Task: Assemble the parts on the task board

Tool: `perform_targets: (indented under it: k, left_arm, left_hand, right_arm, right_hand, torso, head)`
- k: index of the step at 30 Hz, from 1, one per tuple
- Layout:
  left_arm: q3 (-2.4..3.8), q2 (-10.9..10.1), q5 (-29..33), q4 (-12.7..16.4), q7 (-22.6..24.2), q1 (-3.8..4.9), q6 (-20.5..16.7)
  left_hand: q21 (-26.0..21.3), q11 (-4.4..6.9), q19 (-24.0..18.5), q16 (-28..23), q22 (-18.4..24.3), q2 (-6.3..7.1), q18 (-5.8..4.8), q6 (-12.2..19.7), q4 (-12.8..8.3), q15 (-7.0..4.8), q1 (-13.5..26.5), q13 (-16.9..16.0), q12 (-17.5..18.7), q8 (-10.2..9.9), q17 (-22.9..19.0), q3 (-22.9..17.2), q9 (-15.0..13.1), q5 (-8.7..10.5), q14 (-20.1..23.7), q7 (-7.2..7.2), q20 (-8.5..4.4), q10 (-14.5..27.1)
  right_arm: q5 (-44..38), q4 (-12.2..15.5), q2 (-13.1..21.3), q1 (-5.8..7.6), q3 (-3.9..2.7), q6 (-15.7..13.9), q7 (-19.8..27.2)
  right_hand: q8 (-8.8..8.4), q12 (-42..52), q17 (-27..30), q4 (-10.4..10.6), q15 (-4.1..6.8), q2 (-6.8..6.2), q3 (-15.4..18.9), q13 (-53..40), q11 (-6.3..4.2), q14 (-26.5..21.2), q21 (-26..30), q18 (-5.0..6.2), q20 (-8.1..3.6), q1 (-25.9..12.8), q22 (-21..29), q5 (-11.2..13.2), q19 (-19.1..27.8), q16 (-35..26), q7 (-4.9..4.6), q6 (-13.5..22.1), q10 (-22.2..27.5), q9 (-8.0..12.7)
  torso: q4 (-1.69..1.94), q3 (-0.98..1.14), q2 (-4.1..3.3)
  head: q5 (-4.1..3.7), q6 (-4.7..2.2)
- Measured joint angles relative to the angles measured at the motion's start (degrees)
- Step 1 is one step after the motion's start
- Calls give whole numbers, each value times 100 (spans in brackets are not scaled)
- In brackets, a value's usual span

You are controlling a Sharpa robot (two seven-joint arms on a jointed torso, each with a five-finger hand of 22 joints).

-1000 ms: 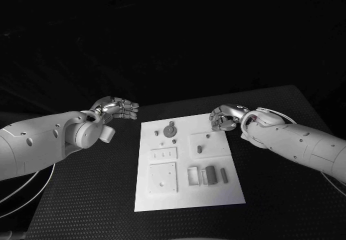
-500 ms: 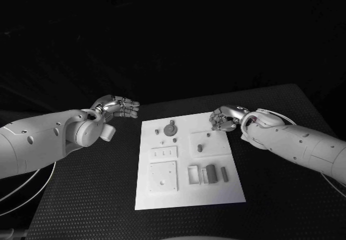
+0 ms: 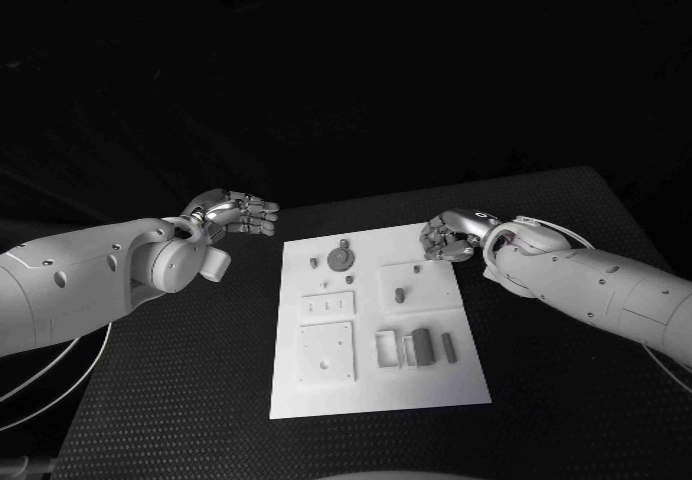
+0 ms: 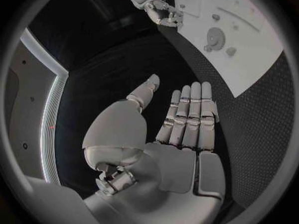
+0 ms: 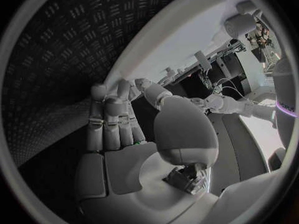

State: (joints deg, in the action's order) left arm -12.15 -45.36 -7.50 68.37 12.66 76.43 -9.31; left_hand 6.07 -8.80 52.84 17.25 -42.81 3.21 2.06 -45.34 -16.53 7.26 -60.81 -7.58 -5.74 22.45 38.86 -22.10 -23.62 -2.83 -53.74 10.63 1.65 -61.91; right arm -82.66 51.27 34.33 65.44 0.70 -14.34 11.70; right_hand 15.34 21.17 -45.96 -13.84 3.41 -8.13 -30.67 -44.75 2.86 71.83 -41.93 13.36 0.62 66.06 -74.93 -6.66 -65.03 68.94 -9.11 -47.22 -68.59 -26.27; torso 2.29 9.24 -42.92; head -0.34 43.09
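Head view: a white task board (image 3: pixel 378 385) lies in the middle of a black table (image 3: pixel 577 400), its long sides running from the lower centre of the frame toward the upper centre. Small grey parts sit on it: a round disc (image 3: pixel 339 260) near the upper edge of the board, a short peg (image 3: pixel 315 264) just left of the disc, an oval piece (image 3: pixel 400 297) right of centre, and a cluster of upright blocks (image 3: pixel 423 348) in the lower right part of the board. Raised white square plates also show on the board's left half.

The left hand (image 3: pixel 234 215) hangs at the centre left of the frame, off the board's upper left corner and apart from it. In the left wrist view the left hand (image 4: pixel 177 129) has its fingers straight and side by side, the thumb standing away from them, with nothing in the palm.

The right hand (image 3: pixel 453 236) sits at the centre right, just beside the board's upper right corner. In the right wrist view the right hand (image 5: pixel 131 129) likewise holds nothing, fingers curled inward above the black table (image 5: pixel 56 59) and the thumb tip close to the index fingertip; the board's white edge (image 5: pixel 168 50) runs just beyond the fingertips.
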Motion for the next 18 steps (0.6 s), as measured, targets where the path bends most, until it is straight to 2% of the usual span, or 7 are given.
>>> perform_targets:
  k: [5,18]
  left_arm:
    - [-1,0,0,-4,-3,0,2]
    - [-1,-7,0,-6,-10,-1,6]
  left_hand:
    - [0,0,0,0,0,0,0,0,0,0,0,0,0,-10,0,0,0,0,0,0,0,0]
    - [0,0,0,0,-4,0,0,0,0,0,0,0,0,-9,4,0,-1,0,0,0,0,0]
  right_arm:
    - [1,-23,-1,3,-2,2,14]
    - [47,-37,-13,8,-6,25,25]
  right_hand:
    - [0,-40,0,-17,0,31,-17,-44,0,1,10,2,0,31,0,0,0,0,2,-1,0,0]
    - [8,-109,-13,-70,-1,241,-70,-214,0,1,10,2,1,46,1,0,1,0,9,-35,-1,-19]
  torso:
    - [1,-1,-1]
    - [-1,-3,-10]
  head:
    - [3,4]
    - [-11,-2]
